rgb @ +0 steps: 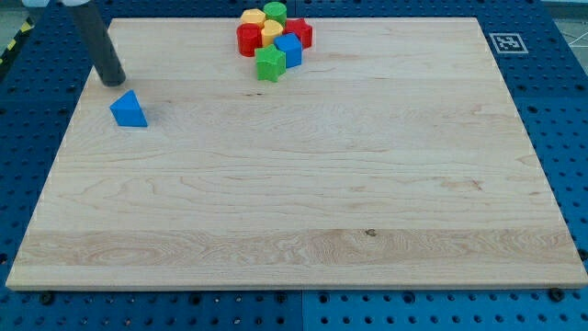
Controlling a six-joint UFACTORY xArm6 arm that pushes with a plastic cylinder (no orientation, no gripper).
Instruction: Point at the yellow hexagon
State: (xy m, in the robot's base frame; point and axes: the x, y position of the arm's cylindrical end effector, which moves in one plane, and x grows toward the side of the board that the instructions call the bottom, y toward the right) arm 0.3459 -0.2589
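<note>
Camera view, the only one on record. My tip point(113, 81) rests on the wooden board point(303, 211) at the far left, just beyond and slightly left of a lone blue triangular block point(129, 109), close to it but not touching as far as I can judge. I carry no pincer: the arm ends in a plain dark rod, so nothing opens or closes and nothing is held. The rod stands nearly upright, leaning slightly left toward its upper end, which leaves the picture at the top. The blocks are heaped at the far edge, around the middle. There I note a yellow hexagon point(254, 17) at the far left of the heap, a green round block point(275, 11) beside it, a second yellow block point(272, 33) of unclear shape, a red block point(247, 39) on the left, another red block point(300, 34) on the right, a blue cube point(289, 49) and a green block point(269, 64) nearest. The hexagon lies well apart from my tip, to the right and a little farther off. In my judgement the coming move is a long run rightward along the far edge, stopping short of the heap so as not to scatter it.
</note>
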